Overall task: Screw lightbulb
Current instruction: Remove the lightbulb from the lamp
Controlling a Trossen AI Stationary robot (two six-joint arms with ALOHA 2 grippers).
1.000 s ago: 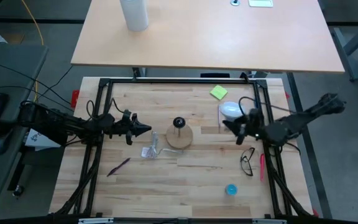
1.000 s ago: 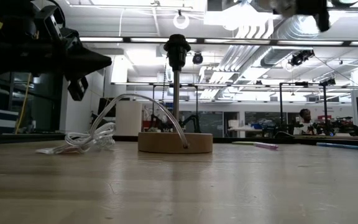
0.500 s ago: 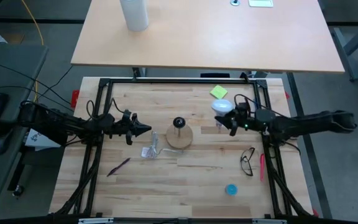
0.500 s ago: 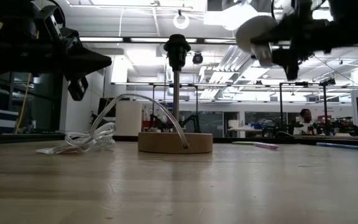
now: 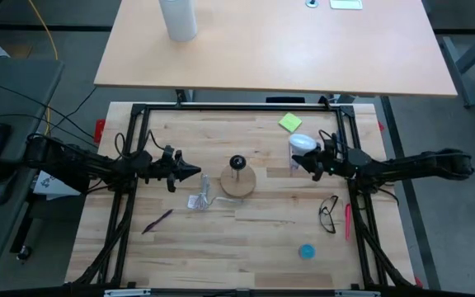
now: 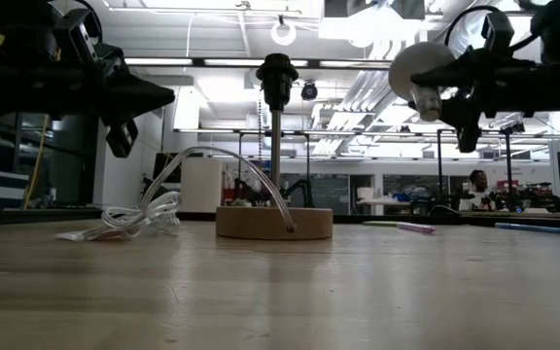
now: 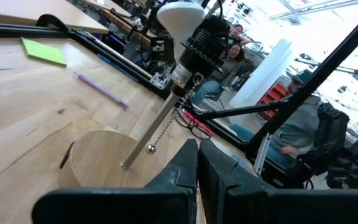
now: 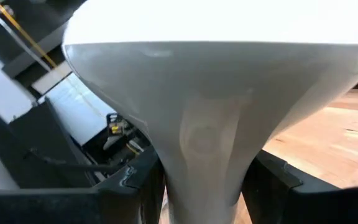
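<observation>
The lamp stand is a round wooden disc with a black socket on an upright post, near the table's middle. The white lightbulb hangs in the air to the right of the socket, with my right gripper shut on it. In the low view the lightbulb is about level with the socket. My left gripper waits shut, level, just left of the stand, touching nothing. My right gripper pinches the bulb's pale cone neck between its two fingers, below the globe. The fingers reach in level from the table's right and lie across the bulb. The bulb is lifted clear, globe up and tipped toward the far edge.
A bundle of clear cord lies left of the disc, a purple pen near left, glasses and a pink pen near right, a blue cap and a green note. A white cylinder stands on the far table.
My right gripper has come down with the bulb, from above the low view's top edge to socket height. Its arm has turned a little and still reaches in from the table's right. The bulb has stayed in the hold throughout.
</observation>
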